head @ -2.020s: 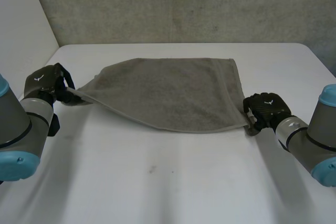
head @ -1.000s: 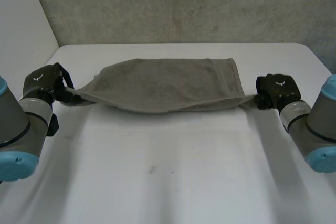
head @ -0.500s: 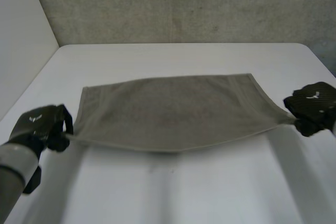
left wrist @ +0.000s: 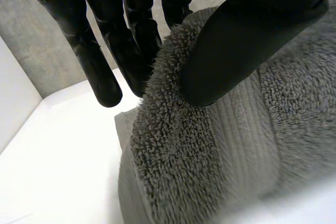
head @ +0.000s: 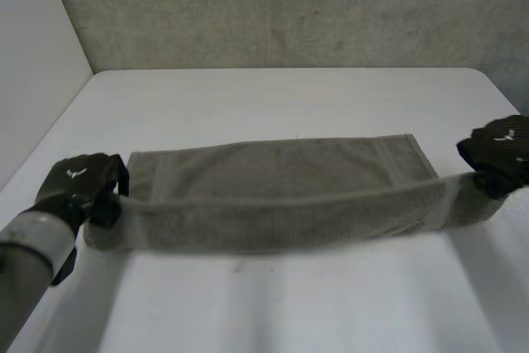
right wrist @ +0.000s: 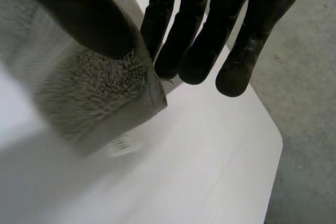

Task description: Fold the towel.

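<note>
A grey-brown towel (head: 273, 173) lies stretched across the white table (head: 273, 97), its near edge lifted and rolled between my two hands. My left hand (head: 81, 188) holds the towel's near left corner. In the left wrist view the thumb (left wrist: 247, 40) pinches the towel (left wrist: 210, 145) against the fingers (left wrist: 105, 51). My right hand (head: 498, 150) holds the near right corner at the table's right side. There the thumb (right wrist: 79, 9) presses the towel (right wrist: 79, 98) against the fingers (right wrist: 199, 40). The far edge rests flat on the table.
A grey concrete wall (head: 273, 6) runs behind the table's far edge. A white wall (head: 33, 55) stands at the left. The table's right edge (right wrist: 275, 145) lies close beyond my right hand. Bare table lies in front of the towel.
The left hand moved toward the camera and the right hand outward to the right with the near corners, and the right hand rose. The towel was pulled taut and nearer; its near edge now sags in a roll over the flat part.
</note>
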